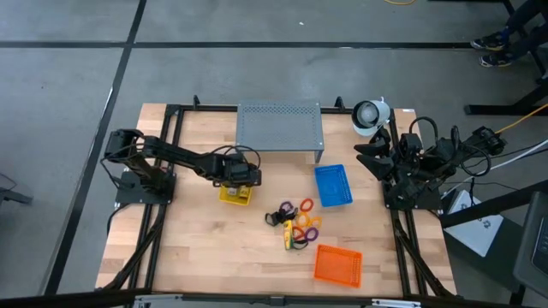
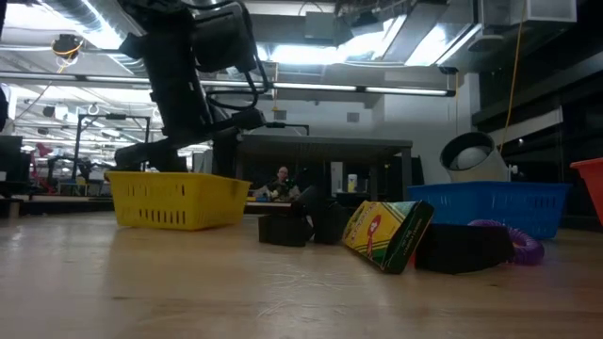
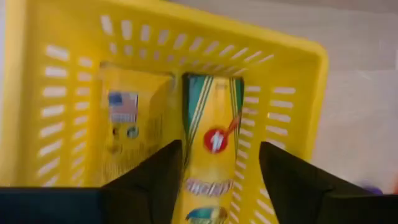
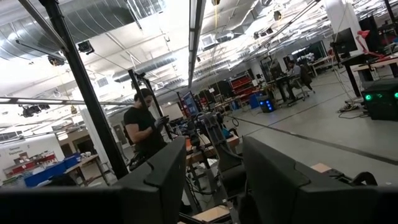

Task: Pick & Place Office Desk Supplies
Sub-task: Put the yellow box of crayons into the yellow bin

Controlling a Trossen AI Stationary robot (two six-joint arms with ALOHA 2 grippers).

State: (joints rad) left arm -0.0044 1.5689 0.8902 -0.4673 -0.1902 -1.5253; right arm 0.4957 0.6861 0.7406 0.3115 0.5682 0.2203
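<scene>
The left gripper point(image 3: 214, 171) hangs over the yellow tray point(image 1: 235, 194), fingers spread, gripping nothing. A crayon packet point(image 3: 211, 143) lies in the tray between them, its long axis toward 12 o'clock. The remaining supplies point(image 1: 297, 224) lie at 4 o'clock on the desk point(image 1: 205, 248), nearer this arm. The right gripper point(image 4: 211, 180) waits open and empty.

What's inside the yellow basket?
The yellow basket holds two crayon packets: one between the fingers of the open left pincer, another lying beside it. The pincer covers their near ends, so anything underneath stays hidden.
</scene>
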